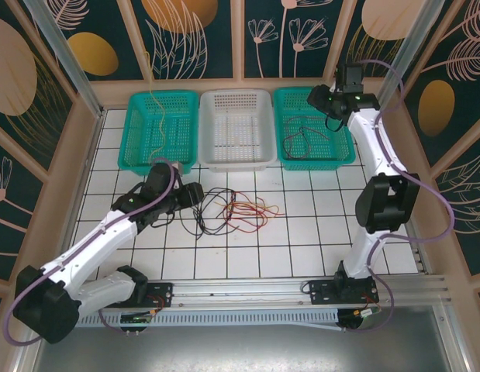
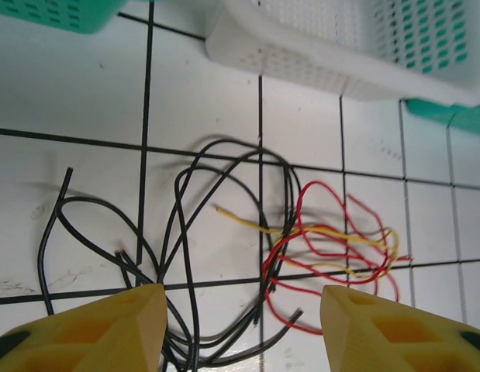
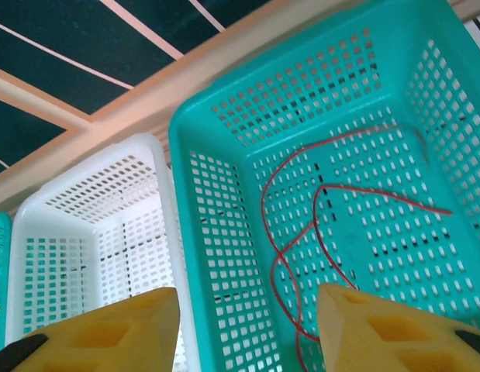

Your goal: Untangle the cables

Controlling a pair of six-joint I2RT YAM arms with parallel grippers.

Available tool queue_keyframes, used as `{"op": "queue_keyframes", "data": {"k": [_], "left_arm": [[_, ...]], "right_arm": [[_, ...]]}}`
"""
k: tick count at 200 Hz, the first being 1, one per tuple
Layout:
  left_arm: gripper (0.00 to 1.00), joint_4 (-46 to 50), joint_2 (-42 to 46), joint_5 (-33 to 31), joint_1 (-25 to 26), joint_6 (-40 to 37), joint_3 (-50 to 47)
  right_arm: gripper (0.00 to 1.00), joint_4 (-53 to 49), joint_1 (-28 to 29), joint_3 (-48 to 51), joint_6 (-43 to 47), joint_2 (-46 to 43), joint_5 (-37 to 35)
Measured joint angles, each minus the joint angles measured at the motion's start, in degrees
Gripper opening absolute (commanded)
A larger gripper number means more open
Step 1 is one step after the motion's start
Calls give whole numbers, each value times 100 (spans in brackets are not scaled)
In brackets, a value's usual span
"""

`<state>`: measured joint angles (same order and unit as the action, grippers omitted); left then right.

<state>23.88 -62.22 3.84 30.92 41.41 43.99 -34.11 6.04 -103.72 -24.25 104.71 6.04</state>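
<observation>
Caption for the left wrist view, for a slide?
Open left gripper over tangled black cables, red cables and yellow cables on the tiled table.

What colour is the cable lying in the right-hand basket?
Red. The cable shows best in the right wrist view, lying loose in the teal basket.

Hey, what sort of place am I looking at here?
Likely a robotics lab work cell: a left arm and right arm bolted to a metal rail, a white gridded table boxed in by patterned panels, and baskets behind tangled cables.

White basket (image 1: 233, 128) between left teal basket (image 1: 139, 133) and right teal basket (image 1: 295, 101), gridded white tabletop (image 1: 302, 232)
</observation>
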Motion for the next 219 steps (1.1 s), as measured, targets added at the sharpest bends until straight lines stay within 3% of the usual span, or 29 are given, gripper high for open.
{"op": "queue_keyframes", "data": {"k": [43, 57, 91, 133, 179, 219], "left_arm": [[39, 133, -391, -133, 238, -376, 0], [32, 146, -516, -136, 286, -450, 0], [32, 168, -841, -140, 380, -599, 0], [31, 116, -1412, -247, 393, -765, 15], [11, 57, -1910, -496, 393, -914, 48], [7, 190, -1655, -568, 393, -951, 199]], "right_arm": [[51, 249, 184, 1209, -146, -1176, -68], [51, 393, 439, 1698, -188, -1707, -87], [51, 741, 1311, 2570, -343, -2557, -177], [50, 957, 1958, 3311, -636, -2752, -319], [48, 1040, 2190, 3477, -793, -2752, -365], [47, 1161, 2232, 3477, -831, -2752, -365]]}}
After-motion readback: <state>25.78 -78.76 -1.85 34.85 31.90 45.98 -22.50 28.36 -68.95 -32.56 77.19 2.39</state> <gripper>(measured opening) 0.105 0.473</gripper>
